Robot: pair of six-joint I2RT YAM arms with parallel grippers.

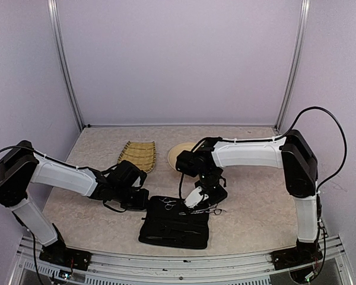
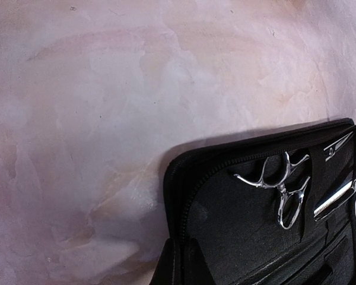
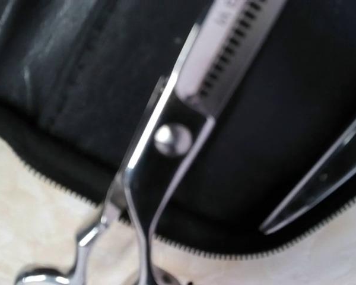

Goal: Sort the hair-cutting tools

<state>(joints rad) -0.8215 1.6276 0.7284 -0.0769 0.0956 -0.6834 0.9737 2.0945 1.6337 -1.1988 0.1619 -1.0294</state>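
Note:
A black zip case (image 1: 175, 228) lies open at the front centre. One silver scissors (image 1: 168, 203) lies on its upper left part, seen in the left wrist view (image 2: 282, 190). A toothed thinning scissors (image 1: 212, 211) lies with its blade on the case and its rings off the case's right edge; it fills the right wrist view (image 3: 166, 139). The blades of the other scissors lie beside it (image 3: 320, 190). My left gripper (image 1: 139, 200) is shut on the case's left edge (image 2: 191, 270). My right gripper (image 1: 204, 199) is low over the thinning scissors, with its fingers hidden.
A woven bamboo tray (image 1: 137, 155) and a pale round plate (image 1: 179, 155) sit behind the case. The enclosure walls stand on the left, right and back. The right arm reaches in from the right over the plate's edge.

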